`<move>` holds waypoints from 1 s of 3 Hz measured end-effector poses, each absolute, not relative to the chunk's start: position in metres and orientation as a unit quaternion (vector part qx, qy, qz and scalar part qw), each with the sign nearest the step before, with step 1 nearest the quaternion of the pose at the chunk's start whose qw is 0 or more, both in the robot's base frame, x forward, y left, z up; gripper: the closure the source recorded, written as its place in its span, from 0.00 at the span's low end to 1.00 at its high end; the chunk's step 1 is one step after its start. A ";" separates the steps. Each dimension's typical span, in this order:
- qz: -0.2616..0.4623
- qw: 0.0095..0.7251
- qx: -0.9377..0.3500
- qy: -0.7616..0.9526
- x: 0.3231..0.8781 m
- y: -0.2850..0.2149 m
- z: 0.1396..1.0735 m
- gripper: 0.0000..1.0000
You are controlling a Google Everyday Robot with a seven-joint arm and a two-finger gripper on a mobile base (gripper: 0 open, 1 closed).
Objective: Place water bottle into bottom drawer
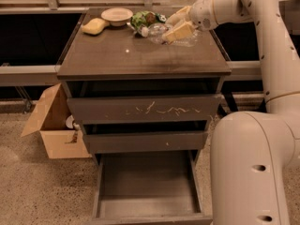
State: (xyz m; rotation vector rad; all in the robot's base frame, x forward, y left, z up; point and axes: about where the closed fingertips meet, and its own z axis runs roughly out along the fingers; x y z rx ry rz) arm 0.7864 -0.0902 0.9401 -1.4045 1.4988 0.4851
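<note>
The water bottle [161, 32] is clear and crinkly, with its white cap pointing left. It lies on its side low over the back right of the cabinet top [122, 55]. My gripper [178, 25] reaches in from the right, its pale yellow fingers [180, 32] closed around the bottle's body. The bottom drawer [147, 191] is pulled open at the foot of the cabinet. Its smooth grey floor is bare. It sits well below and in front of the gripper.
A white bowl [117, 15], a yellow fruit [94, 26] and a green bag [143, 18] sit along the back of the top. The scratched top drawer [145, 109] and middle drawer [145, 142] are nearly shut. An open cardboard box [51, 121] stands left. My white body [253, 168] fills the right.
</note>
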 end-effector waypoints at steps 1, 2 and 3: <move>0.208 0.481 -0.579 0.624 0.771 -0.091 0.940 1.00; 0.213 0.474 -0.580 0.627 0.750 -0.086 0.939 1.00; 0.213 0.465 -0.583 0.631 0.718 -0.080 0.938 1.00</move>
